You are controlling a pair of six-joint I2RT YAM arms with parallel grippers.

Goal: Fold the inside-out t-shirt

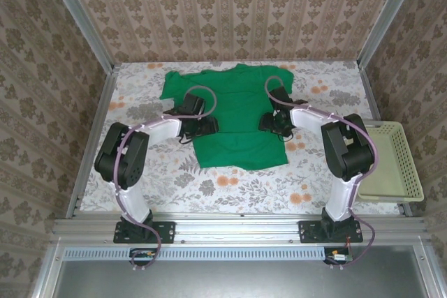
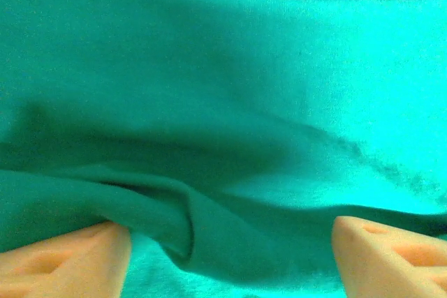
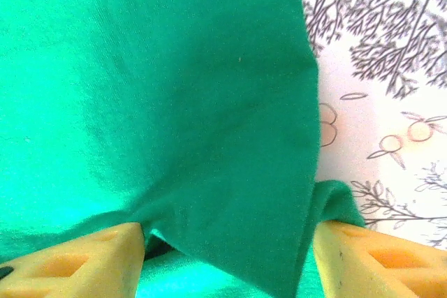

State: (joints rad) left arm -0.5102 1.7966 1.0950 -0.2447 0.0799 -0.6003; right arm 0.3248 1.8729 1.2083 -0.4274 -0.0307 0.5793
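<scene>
You had the plain bright green cloth t-shirt (image 1: pixel 241 113) spread flat mid-desk (image 1: pixel 230 186), no fold evident. Left end effector (image 2: pixel 230 256) and right end effector (image 3: pixel 227 256) gaped, straddling its side hems, unclenched. All folding outstanding.

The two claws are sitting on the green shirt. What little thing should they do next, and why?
Probably lift both grippers away. The left gripper and right gripper stand open at the sides of the t-shirt, each with a raised ridge of cloth between its fingers. They have just let go of the cloth, and moving clear would likely free them for the next grip.
</scene>
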